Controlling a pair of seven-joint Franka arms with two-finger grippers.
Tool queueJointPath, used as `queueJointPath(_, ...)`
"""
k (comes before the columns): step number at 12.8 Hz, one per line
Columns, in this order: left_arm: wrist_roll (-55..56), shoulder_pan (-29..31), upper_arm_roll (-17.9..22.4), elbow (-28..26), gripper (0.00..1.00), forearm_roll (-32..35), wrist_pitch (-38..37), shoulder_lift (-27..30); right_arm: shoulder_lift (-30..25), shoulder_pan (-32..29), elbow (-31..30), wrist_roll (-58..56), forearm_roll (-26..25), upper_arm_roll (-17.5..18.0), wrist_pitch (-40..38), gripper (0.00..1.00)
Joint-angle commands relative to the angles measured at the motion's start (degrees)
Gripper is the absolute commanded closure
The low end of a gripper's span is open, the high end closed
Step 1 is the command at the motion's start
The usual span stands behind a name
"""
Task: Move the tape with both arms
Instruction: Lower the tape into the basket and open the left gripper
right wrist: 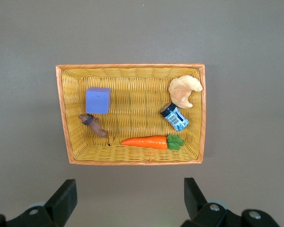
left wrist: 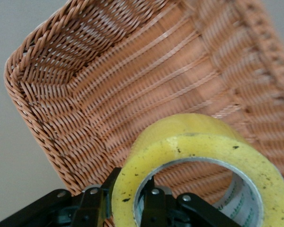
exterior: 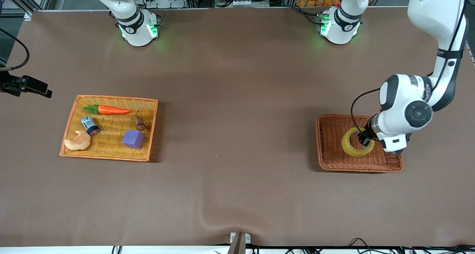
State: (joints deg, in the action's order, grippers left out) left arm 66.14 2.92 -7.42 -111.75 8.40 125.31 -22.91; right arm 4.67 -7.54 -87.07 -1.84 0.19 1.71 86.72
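Note:
The tape (exterior: 349,147) is a yellow translucent ring inside the brown wicker basket (exterior: 332,135) at the left arm's end of the table. My left gripper (exterior: 365,139) is shut on the roll's wall. In the left wrist view one black finger (left wrist: 154,196) is inside the tape (left wrist: 203,146) core and the other is outside the ring. The roll sits tilted over the basket (left wrist: 109,85) floor. My right gripper (right wrist: 130,198) shows in the front view and in its wrist view. It is open and holds nothing, high above the table beside the yellow tray (right wrist: 132,67).
The yellow tray (exterior: 111,98) at the right arm's end holds a carrot (exterior: 111,110), a small blue jar (exterior: 90,125), a croissant (exterior: 78,140), a purple cube (exterior: 133,139) and a small brown item (exterior: 140,122). My black right gripper (exterior: 26,85) juts in at that end.

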Motion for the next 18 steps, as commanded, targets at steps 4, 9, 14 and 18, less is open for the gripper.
queueJointPath(4, -0.31, 0.24, -0.31, -2.42, 1.0, 2.85, 0.9, 0.58, 0.78, 0.07, 1.64, -0.8, 0.86, -0.04, -1.12, 0.0)
queueJointPath(9, -2.15, 0.5, -0.4, -1.98, 0.0, 2.85, 0.55, 0.58, 0.6, 0.16, 1.64, -0.8, 0.08, -0.04, -1.29, 0.0)
queueJointPath(14, -10.22, 0.68, -0.49, 1.09, 0.0, 1.89, -1.02, 6.72, 0.6, -0.02, 1.64, -0.71, -0.02, -0.13, -1.29, 0.0)
queueJointPath(18, -13.12, 0.59, -2.33, 7.32, 0.0, 1.89, -6.81, 8.14, 0.51, -0.19, 1.73, -0.8, -0.1, -0.3, -1.29, 0.0)
